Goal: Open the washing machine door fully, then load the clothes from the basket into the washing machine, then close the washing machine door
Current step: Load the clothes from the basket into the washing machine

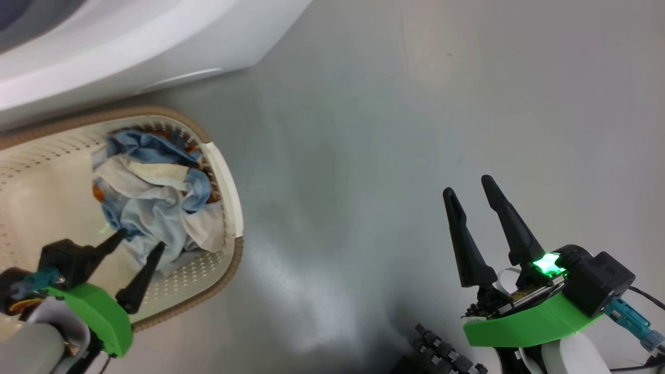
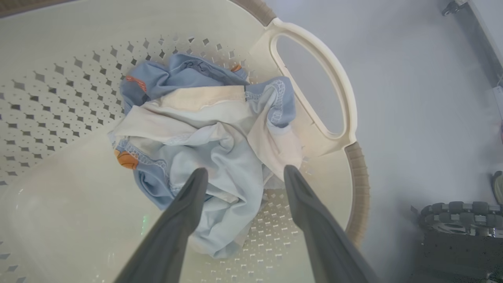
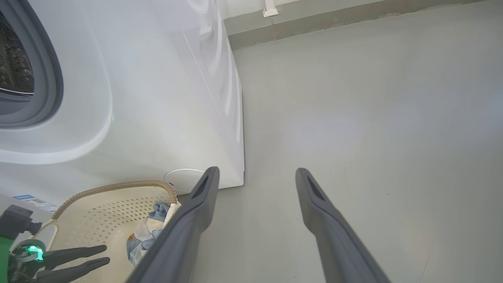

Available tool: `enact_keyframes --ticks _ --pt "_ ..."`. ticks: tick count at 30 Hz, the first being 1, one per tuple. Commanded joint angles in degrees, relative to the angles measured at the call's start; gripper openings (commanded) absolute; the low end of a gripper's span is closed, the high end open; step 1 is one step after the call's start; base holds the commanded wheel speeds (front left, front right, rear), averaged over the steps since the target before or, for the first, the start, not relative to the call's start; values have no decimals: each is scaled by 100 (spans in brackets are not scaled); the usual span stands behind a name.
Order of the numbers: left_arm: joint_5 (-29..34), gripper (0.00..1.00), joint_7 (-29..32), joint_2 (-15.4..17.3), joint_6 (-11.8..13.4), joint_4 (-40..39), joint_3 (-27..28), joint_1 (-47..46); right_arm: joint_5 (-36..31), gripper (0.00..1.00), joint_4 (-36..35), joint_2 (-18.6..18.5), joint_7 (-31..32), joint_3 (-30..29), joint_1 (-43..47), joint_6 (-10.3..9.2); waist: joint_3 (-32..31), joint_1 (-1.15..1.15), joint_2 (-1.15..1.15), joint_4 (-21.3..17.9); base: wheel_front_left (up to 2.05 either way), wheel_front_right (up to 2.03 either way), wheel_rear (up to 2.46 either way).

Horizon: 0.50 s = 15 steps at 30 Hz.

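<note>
Against basket handle — clothes heaped | left gripper spread above

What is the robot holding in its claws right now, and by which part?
Nothing. The left gripper is open over the clothes in the basket, not closed on them; the right gripper is open over the floor.

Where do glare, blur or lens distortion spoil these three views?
Head view: a pale sheen on the smooth grey floor, and the green light by the right hand blooms. Left wrist view: the cream perforated plastic basket bows, and the left hand looks soft. Right wrist view: the front of the big white washing machine is washed out.
</note>
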Motion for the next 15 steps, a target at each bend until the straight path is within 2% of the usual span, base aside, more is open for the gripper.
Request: enact_keyframes --ticks 1,15 --pt "-74 100 -37 246 -9 84 75 -148 56 100 -146 -43 -27 161 44 9 125 -1 0 -123 0 0 0" --pt "-764 100 -27 401 -9 1030 -642 -876 179 100 -426 -43 -27 525 222 9 499 -1 0 -572 0 0 0"
